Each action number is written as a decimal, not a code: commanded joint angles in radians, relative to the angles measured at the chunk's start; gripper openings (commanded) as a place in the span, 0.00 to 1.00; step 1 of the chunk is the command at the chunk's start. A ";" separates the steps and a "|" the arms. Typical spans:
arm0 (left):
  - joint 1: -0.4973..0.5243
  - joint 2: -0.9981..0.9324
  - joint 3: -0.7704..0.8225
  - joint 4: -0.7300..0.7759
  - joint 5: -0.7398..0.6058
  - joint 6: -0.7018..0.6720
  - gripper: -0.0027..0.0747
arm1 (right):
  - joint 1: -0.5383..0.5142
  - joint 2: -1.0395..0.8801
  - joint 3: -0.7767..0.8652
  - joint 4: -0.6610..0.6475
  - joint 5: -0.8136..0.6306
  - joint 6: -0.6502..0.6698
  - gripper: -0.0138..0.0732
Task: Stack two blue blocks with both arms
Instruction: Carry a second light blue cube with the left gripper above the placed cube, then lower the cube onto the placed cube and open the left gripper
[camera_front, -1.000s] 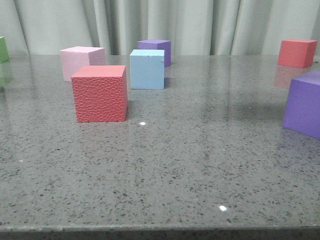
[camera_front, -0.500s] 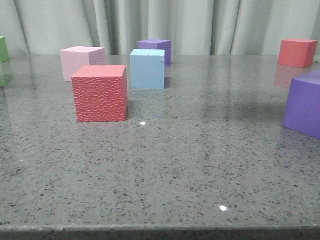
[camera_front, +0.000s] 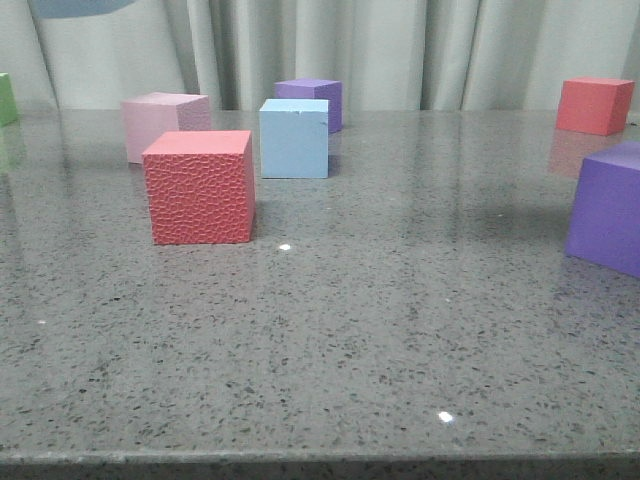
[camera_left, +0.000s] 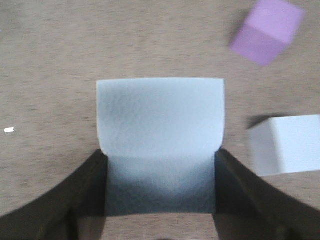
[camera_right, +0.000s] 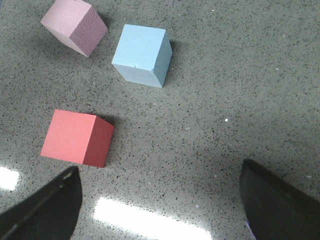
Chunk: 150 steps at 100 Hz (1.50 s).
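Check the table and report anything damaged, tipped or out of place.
Nothing stands out. The blue block on the table sits flat and upright, as do the red textured cube and pink cube. The left gripper holds the other blue block squarely.

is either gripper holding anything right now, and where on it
The left gripper holds a blue block, fingers on its two opposite side faces. The right gripper is open and empty.

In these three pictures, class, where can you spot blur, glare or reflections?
Left wrist view: blurred, the held blue block and purple cube soft-edged. Right wrist view: sharp, bright glare patches on the table. Front view: sharp, the far red cube mirrored in the tabletop.
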 joint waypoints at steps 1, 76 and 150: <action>-0.059 -0.038 -0.044 -0.002 -0.049 -0.081 0.28 | -0.002 -0.035 -0.023 -0.015 -0.056 -0.012 0.89; -0.300 0.145 -0.053 -0.017 -0.193 -0.342 0.28 | -0.002 -0.035 -0.023 -0.015 -0.028 -0.065 0.89; -0.304 0.149 -0.053 -0.018 -0.239 -0.342 0.52 | -0.002 -0.035 -0.023 -0.015 -0.008 -0.065 0.89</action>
